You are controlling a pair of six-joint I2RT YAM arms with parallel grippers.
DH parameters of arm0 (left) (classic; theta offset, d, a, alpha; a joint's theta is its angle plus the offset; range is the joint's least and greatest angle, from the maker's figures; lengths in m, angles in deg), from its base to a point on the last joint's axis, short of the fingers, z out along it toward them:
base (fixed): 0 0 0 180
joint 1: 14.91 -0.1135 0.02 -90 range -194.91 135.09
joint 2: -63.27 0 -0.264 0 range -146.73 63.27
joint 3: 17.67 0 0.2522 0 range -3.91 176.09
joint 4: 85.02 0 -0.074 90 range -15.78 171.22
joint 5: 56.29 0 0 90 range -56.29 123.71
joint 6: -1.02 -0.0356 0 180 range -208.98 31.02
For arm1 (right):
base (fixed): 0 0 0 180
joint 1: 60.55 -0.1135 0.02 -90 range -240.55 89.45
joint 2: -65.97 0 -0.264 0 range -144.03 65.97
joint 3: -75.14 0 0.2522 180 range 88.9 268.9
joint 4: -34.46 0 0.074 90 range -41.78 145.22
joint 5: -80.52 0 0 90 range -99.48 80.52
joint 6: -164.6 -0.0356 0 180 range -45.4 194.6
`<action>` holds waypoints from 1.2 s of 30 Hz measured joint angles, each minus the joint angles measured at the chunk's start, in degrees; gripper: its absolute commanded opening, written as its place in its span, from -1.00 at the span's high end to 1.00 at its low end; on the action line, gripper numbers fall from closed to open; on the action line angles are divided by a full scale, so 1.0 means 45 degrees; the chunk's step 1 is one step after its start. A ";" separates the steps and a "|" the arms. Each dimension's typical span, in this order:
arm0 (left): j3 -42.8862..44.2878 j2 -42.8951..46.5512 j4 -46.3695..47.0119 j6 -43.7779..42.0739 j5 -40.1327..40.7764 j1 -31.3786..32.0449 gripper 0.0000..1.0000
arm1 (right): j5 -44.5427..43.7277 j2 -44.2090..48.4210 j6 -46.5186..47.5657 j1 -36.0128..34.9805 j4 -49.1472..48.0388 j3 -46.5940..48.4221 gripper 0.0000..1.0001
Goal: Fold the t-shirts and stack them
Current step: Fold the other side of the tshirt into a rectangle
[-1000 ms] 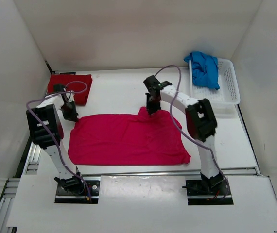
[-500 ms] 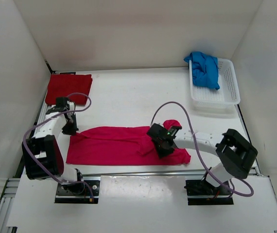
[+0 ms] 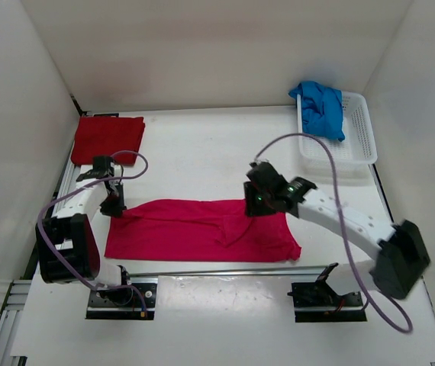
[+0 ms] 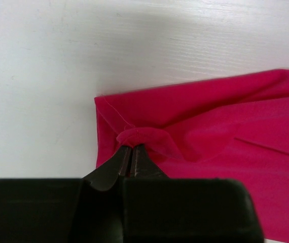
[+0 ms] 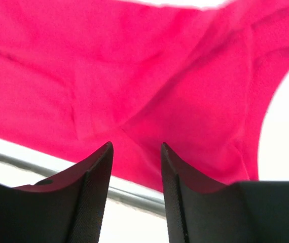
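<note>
Release is the news here: the right gripper point(image 5: 136, 147) stands with its jaws apart and nothing between them, and the pink-magenta t-shirt point(image 5: 134, 61) lies loose beneath it. A second ago it was clamped on the far edge of that shirt, which was spread wide. Since then it has carried the edge toward the near side of the table point(image 3: 202, 145) and let go.

The left gripper point(image 4: 131, 152) stays clenched on a small pucker of cloth at the shirt's left end, just inside the corner. It has also come nearer with its end.

Seen from above, the shirt point(image 3: 194, 229) is now a long, narrow band lying across the table in front of the arm bases. There are some wrinkles near its right half.

By my reading, the first lengthwise fold is made. The band has yet to be folded across its length.

The dark red t-shirt point(image 3: 109, 137) lies folded at the far left, likely the place for the stack. The blue t-shirt point(image 3: 322, 107) sits crumpled in the white mesh basket point(image 3: 366, 133), unfolded.
</note>
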 measured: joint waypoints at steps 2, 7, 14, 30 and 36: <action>-0.0015 0.0005 0.0000 -0.0005 -0.0005 0.0107 0.80 | 0.0151 -0.1778 0.0058 -0.0019 0.0151 0.1467 -0.08; -0.0092 0.0024 0.0015 0.0000 -0.0019 0.0185 0.80 | 0.0709 -0.5634 0.0393 -0.0369 0.0442 0.4668 -0.10; -0.0160 0.0029 0.0010 0.0000 -0.0053 0.0180 0.80 | 0.1535 -0.8383 0.0714 -0.0612 0.1287 0.6154 -0.03; -0.0204 0.0029 -0.0005 0.0000 -0.0058 0.0180 0.80 | 0.1656 -0.9515 0.0529 -0.0593 0.2195 0.6742 0.99; -0.0199 0.0029 -0.0005 -0.0005 -0.0053 0.0180 0.80 | 0.1734 -0.9364 0.0296 -0.0053 0.2157 0.6547 0.99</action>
